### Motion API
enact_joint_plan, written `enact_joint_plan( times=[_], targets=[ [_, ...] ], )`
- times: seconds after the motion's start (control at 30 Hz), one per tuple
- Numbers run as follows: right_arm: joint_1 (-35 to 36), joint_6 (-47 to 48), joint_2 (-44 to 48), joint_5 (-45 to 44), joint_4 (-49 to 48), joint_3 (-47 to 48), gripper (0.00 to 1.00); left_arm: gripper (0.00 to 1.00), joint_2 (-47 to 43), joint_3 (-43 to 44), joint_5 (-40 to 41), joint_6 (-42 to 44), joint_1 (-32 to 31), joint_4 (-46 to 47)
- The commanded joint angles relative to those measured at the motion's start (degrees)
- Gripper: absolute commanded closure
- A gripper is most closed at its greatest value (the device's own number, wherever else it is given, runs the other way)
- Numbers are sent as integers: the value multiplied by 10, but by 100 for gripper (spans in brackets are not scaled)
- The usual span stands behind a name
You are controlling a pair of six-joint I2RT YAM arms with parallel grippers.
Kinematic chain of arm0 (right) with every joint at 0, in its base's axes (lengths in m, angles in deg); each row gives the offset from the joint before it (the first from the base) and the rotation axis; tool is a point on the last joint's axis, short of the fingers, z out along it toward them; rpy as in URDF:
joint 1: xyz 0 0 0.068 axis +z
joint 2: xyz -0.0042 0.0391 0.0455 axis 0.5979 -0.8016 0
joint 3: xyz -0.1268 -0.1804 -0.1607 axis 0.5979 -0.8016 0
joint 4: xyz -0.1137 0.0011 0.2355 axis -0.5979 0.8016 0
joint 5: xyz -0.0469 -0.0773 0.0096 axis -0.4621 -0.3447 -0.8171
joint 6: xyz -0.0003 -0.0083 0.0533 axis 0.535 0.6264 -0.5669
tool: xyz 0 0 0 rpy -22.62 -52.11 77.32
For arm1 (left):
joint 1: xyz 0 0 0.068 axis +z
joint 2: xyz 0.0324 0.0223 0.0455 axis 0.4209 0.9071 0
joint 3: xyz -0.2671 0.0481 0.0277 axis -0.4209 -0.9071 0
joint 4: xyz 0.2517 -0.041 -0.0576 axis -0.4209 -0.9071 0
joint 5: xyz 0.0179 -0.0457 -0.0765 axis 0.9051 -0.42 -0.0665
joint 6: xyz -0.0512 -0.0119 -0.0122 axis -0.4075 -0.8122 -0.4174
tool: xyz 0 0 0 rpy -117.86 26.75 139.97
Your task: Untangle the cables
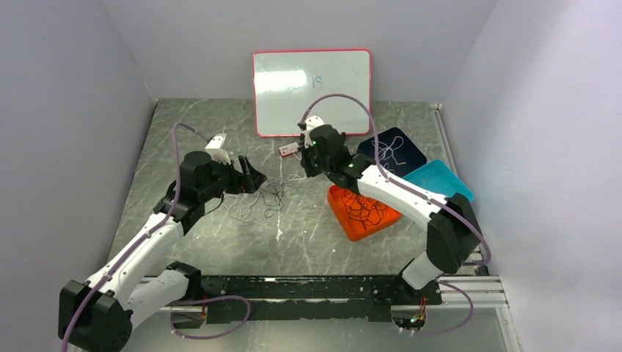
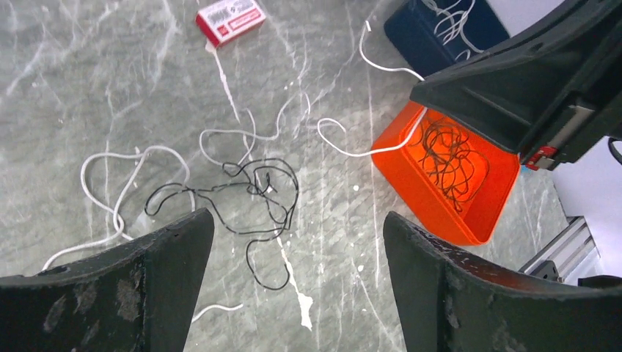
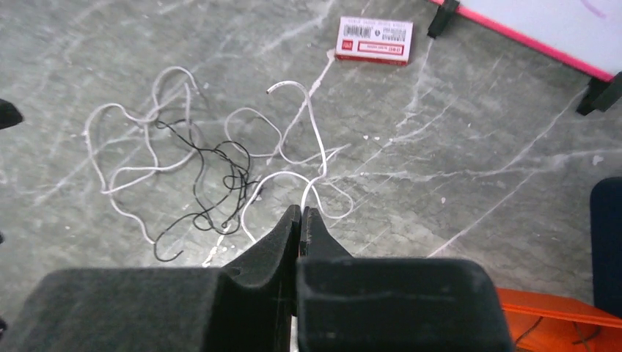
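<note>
A loose tangle of thin black cables point(image 2: 258, 192) and white cables point(image 2: 125, 183) lies on the grey marble table point(image 1: 220, 125). It also shows in the top view point(image 1: 268, 198) and the right wrist view point(image 3: 213, 176). My left gripper point(image 2: 293, 231) is open and empty above the tangle's near edge; in the top view it point(image 1: 255, 176) is just left of the tangle. My right gripper point(image 3: 301, 210) is shut on a white cable point(image 3: 319, 147) that runs from its tips back over the table. In the top view this gripper point(image 1: 306, 167) is right of the tangle.
An orange tray point(image 1: 345, 216) holds several black cables. A dark blue tray point(image 1: 411, 150) holds white cables, with a teal tray point(image 1: 440, 180) beside it. A whiteboard point(image 1: 312, 92) stands at the back, and a small red box point(image 1: 288, 149) lies in front of it.
</note>
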Motion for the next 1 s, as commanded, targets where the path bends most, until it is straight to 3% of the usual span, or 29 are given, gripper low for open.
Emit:
enact_joint_plan(
  times=[0.0,0.13,0.47,0.83,0.97],
  targets=[
    [0,-7,49,8,29,34,100,9,-32,11,8,18,5,41],
    [0,-27,92,17,20,57,100,9,-41,24,15,31,6,50],
    [0,-88,130,34,20,125,100,8,-55,84,-111,104,6,124],
    [0,-130,126,87,-7,152,100,10,26,134,-249,149,5,182],
    [0,-138,124,104,-10,161,100,17,56,147,-299,169,-1,180]
  ],
)
